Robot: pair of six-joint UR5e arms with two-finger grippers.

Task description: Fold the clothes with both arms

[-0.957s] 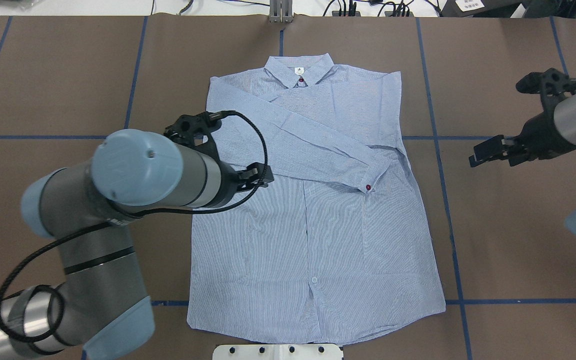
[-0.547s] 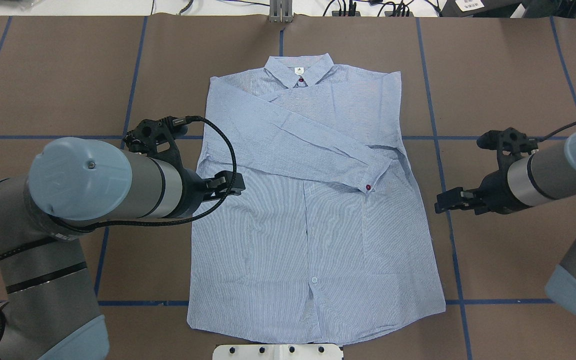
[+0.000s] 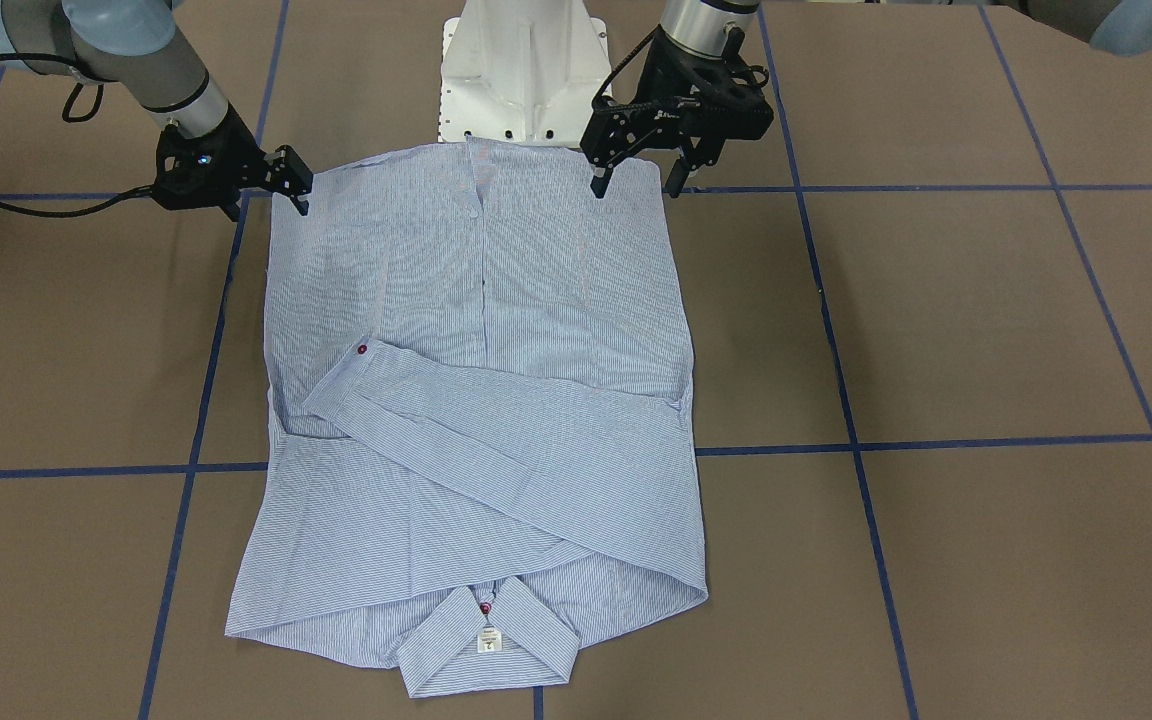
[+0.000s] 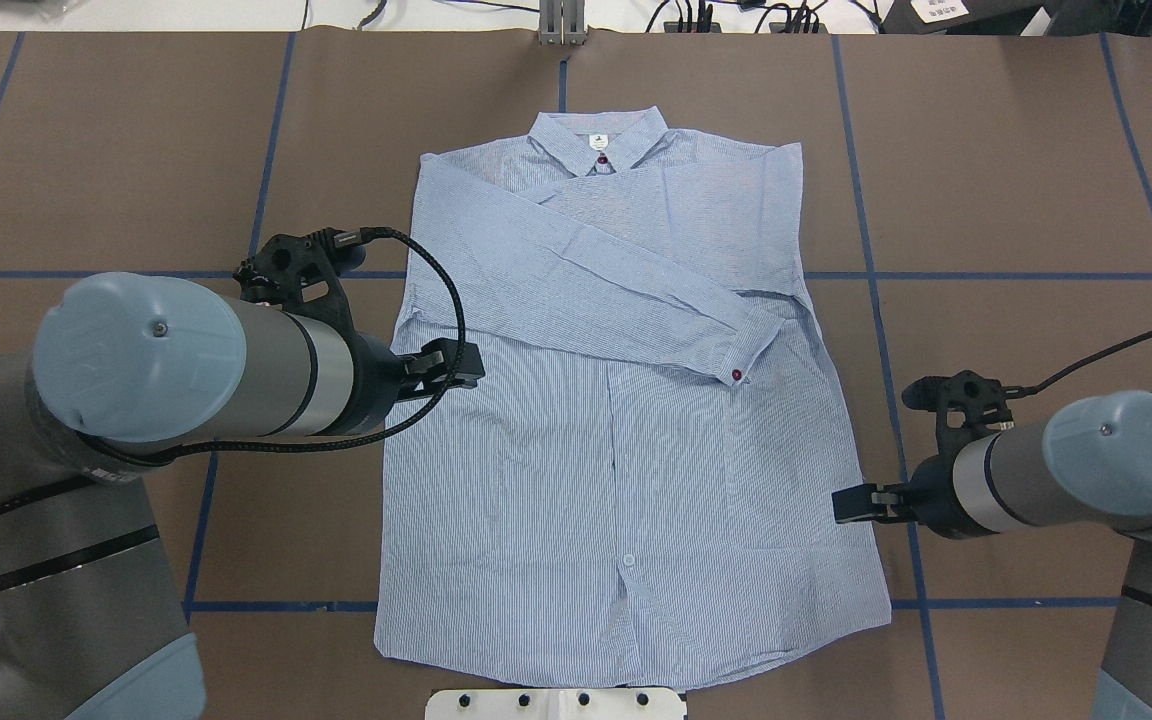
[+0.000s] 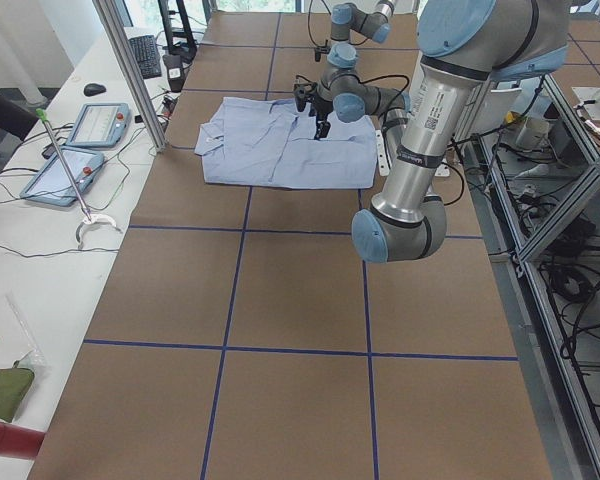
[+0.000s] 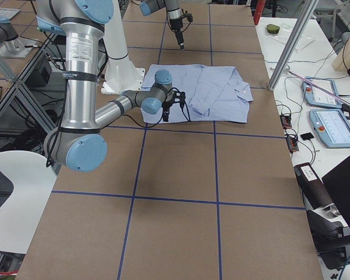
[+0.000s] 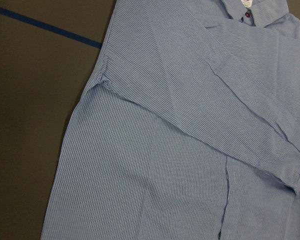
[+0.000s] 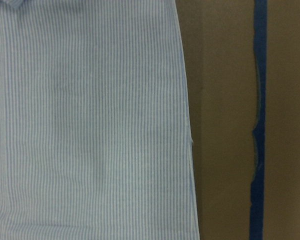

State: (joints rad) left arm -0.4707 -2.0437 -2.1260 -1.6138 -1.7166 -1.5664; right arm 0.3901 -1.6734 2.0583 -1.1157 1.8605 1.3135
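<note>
A light blue-and-white striped shirt [image 4: 626, 430] lies spread flat, front up, in the middle of a brown desk [image 4: 1036, 150] marked off by blue tape lines [image 4: 1036, 275]. In the overhead view its collar [image 4: 598, 135], with a small white label and a red button, points to the top of the frame. The hem runs along the bottom, just beside the robot's white base [image 4: 556, 703]. One long sleeve [image 4: 616, 275] is folded slantwise across the chest, from the upper left of the shirt down to a cuff with a red button [image 4: 736, 375] right of centre. The left arm [image 4: 186, 360] enters from the left of that frame. Its left hand [image 3: 634, 185] hangs over the shirt's left edge, about halfway down; in the view facing the robot its two fingers stand spread apart and pinch nothing. The left wrist camera looks down on the folded sleeve and the shirt's side edge against the desk. The right arm [image 4: 1066, 465] comes in from the lower right of the overhead frame. Its right hand [image 3: 269, 200] sits at the shirt's right edge, lower down toward the hem. Its fingers also look spread and hold no cloth, though whether a fingertip touches the fabric I cannot tell. The right wrist camera shows the shirt's straight side edge next to a blue tape line.
</note>
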